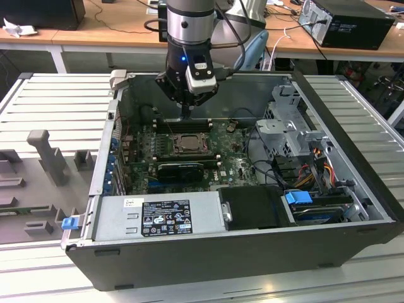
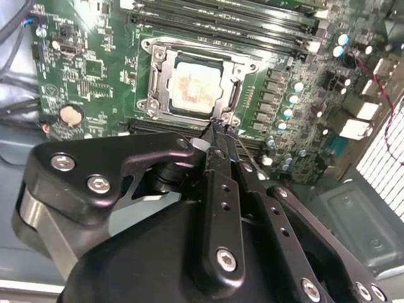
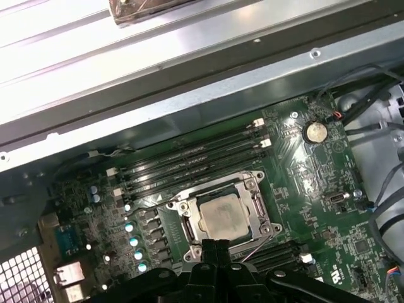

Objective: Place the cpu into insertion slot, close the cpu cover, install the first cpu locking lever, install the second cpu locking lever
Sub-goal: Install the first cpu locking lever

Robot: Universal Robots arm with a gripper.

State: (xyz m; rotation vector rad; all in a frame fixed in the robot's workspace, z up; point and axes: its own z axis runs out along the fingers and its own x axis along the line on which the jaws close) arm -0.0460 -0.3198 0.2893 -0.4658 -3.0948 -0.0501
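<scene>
The cpu [image 2: 191,91] [image 3: 221,214] lies flat in the insertion slot [image 1: 187,144] on the green board, silver top up. The cpu cover [image 2: 153,85] [image 3: 255,205] lies down around it, with the chip showing through its window. My gripper [image 1: 189,112] hangs over the socket's far edge in the exterior view. In both wrist views its tips [image 2: 218,129] [image 3: 215,244] are shut together at the socket's rim. A thin wire lever [image 2: 244,158] [image 3: 254,250] runs beside the tips; I cannot tell whether they touch it.
Long black memory slots [image 3: 189,165] flank the socket. A black graphics card [image 1: 181,169] sits just in front of it, and a power supply [image 1: 158,218] lies nearer still. The drive cage [image 1: 287,126] and cables fill the exterior view's right. The case wall [image 3: 189,95] stands close behind.
</scene>
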